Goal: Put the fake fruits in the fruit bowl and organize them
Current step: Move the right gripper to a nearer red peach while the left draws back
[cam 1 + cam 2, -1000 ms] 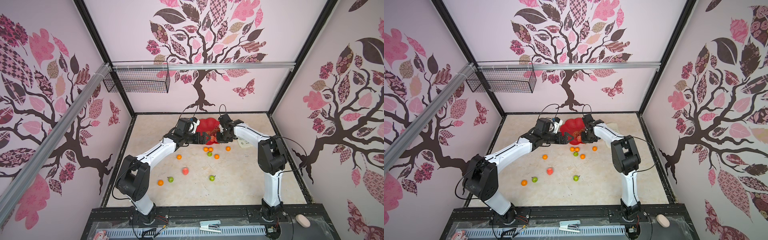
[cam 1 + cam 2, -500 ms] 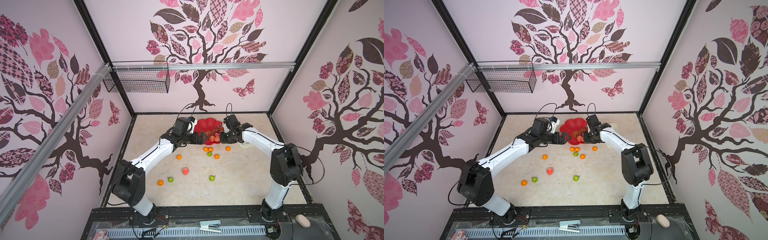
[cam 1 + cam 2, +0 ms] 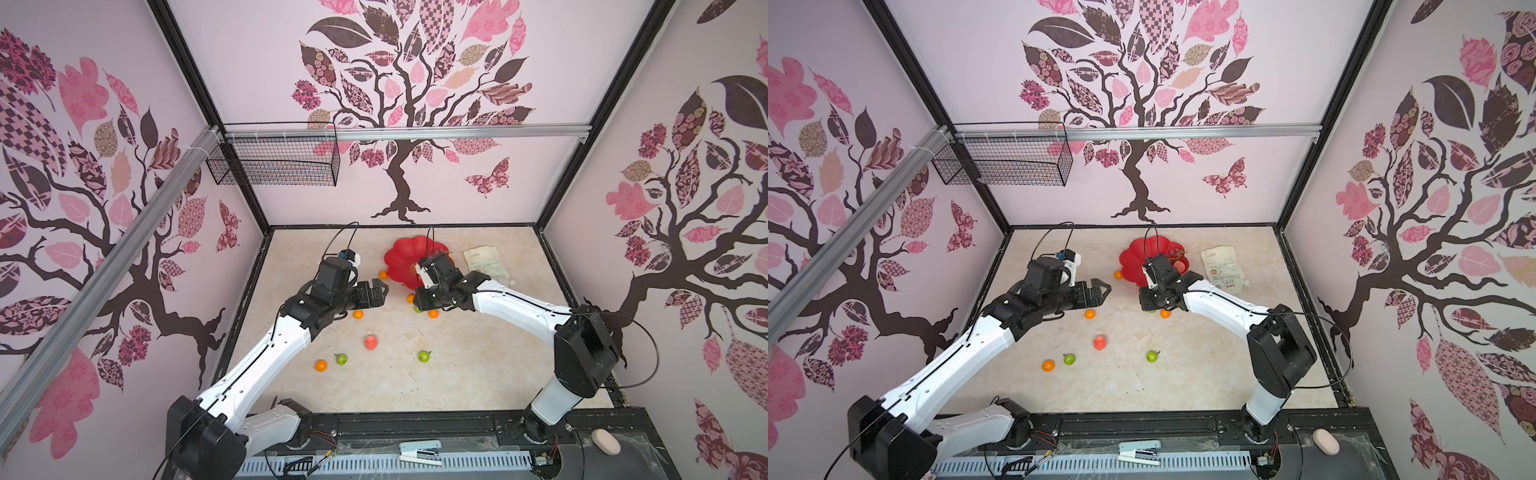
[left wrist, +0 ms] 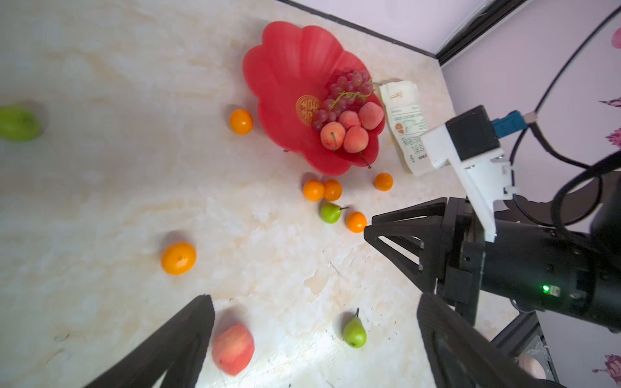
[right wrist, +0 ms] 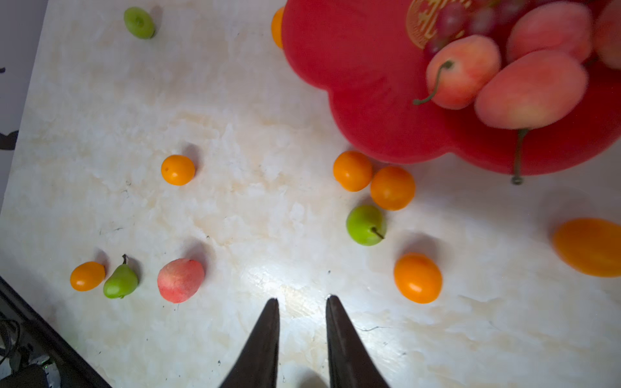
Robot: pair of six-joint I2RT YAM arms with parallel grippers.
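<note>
**Fruit crowds the bowl's near rim; the front right corner lies bare**

The fruit bowl sits near the far edge of the tabletop, a little right of middle. A paper packet lies just beside it toward the right edge. Inside the bowl are one grape bunch and four peaches, packed against the side nearest the packet. One stem pokes out over the rim.

Outside the bowl, seven oranges, four green fruits and one loose peach rest on the tabletop. One orange lies just beside the bowl's rim on the side toward the left edge. Two oranges touch each other just in front of the rim, with a green fruit and two more oranges near them. An orange and a green fruit sit side by side toward the front, with the loose peach near them.

The left gripper hangs between the bowl and the left edge, its jaws spread wide and empty. The right gripper hovers in front of the bowl near the cluster, its jaws a narrow gap apart with nothing between them. Bare tabletop runs along the left edge, the far left corner and the front right corner.
</note>
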